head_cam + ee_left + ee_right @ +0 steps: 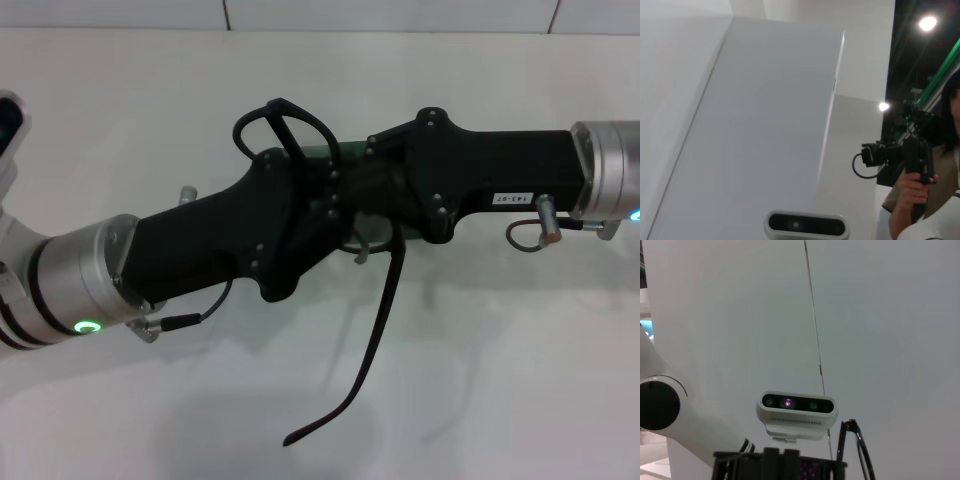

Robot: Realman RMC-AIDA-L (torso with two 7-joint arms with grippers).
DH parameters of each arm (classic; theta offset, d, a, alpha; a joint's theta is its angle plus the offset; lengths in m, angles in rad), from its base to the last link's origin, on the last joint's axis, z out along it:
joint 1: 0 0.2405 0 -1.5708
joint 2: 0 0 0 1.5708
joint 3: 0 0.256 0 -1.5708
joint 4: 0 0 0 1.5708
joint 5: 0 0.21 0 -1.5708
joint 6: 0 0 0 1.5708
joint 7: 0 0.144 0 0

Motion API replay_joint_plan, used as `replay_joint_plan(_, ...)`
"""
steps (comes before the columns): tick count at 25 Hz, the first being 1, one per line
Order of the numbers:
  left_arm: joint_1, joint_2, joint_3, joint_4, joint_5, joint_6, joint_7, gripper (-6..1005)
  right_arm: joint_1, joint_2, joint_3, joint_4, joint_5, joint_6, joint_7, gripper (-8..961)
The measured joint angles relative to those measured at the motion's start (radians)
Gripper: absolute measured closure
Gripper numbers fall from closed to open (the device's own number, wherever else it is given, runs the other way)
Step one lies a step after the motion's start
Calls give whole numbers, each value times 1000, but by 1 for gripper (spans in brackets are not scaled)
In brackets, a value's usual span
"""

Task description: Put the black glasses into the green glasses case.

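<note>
Nearest the robot's head camera, one slim temple arm of the black glasses (372, 340) hung loose and curved down over the white desk (520, 380), its tip free and touching nothing that could be made out. Beyond it, the two arms met above the middle of the desk. The left hand (300, 215) came in from the left and the right hand (385, 195) from the right, their black housings overlapping so closely that neither one's fingers showed; I could not tell whether either was spread or pressed together, nor which of them gripped the frame. One rounded lens rim stood up above the left hand's housing, and the other lens peeked out just below the spot where the hands met. Between and behind the two housings, a small strip of the green glasses case (345, 152) was visible, mostly hidden; whether it was open or shut could not be told. The glasses sat up at the hands, well above the case. The right wrist view caught a thin black loop of the frame beside the left wrist's camera (797, 412), close by. The left wrist view showed white wall panels and, farther off, a person (935, 170) holding a black camera rig (900, 155).
</note>
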Motion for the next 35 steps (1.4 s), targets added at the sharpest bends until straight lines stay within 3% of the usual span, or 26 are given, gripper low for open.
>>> replay_joint_plan(14, 4, 8, 3, 2, -15, 26, 0, 956, -23, 0, 41, 4, 0, 4, -16, 892)
replay_joint_plan(18, 39, 16, -6, 30, -26, 43, -5, 956, -44, -9, 137, 2, -5, -43, -17, 892)
replay_joint_plan(23, 80, 20, 6, 86, -17, 43, -4, 956, -63, -22, 330, 1, 7, -198, -10, 892)
replay_joint_plan(28, 49, 8, 26, 84, 50, 28, 40, 955, -57, 5, 494, 10, 45, -322, -37, 892)
replay_joint_plan(31, 5, 1, 89, 70, 68, -14, 78, 955, -44, 14, 454, 35, 122, -290, -154, 891)
replay_joint_plan(35, -52, -3, 150, 47, 26, -10, 112, 955, 34, 14, 319, 107, 174, -177, -276, 891)
